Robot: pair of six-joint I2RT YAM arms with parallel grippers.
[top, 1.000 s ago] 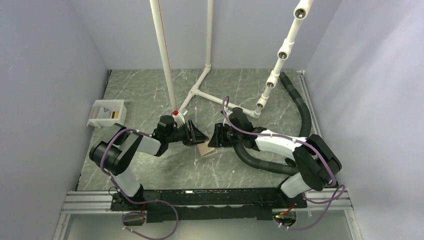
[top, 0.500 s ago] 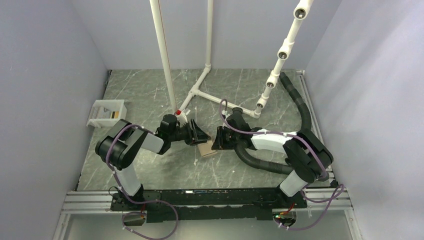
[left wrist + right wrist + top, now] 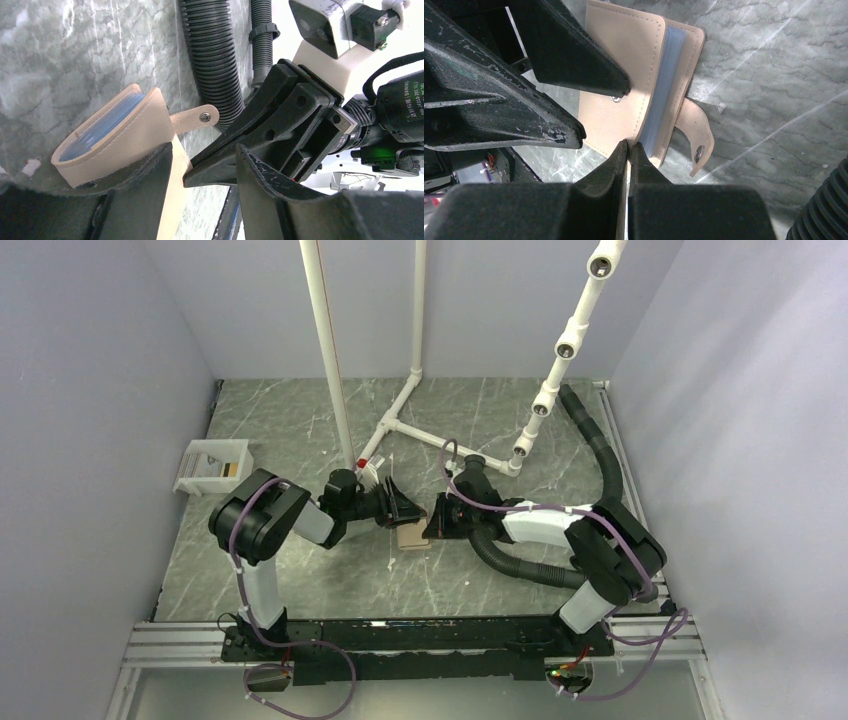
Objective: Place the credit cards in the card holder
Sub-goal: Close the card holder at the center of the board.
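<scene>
The tan card holder (image 3: pixel 410 538) lies partly open on the marble table between both grippers. Its bluish pocket (image 3: pixel 102 127) and closing tab (image 3: pixel 200 118) show in the left wrist view. My right gripper (image 3: pixel 629 145) is shut on the edge of the holder's tan cover (image 3: pixel 619 100) and reaches in from the right in the top view (image 3: pixel 432 525). My left gripper (image 3: pixel 204 150) is open, one finger (image 3: pixel 140 185) lying against the cover, and sits just left of the holder (image 3: pixel 400 508). No credit card shows clearly; nothing is between the left fingers.
A white tray (image 3: pixel 212 466) with an orange-yellow patch inside stands at the left wall. A white pipe frame (image 3: pixel 400 410) rises behind the grippers. A black corrugated hose (image 3: pixel 520 565) curls by the right arm and shows in the left wrist view (image 3: pixel 210 60).
My left arm has swung its elbow rightward and its gripper has edged closer to the holder. The right arm's elbow has dropped; its gripper stays at the holder.
</scene>
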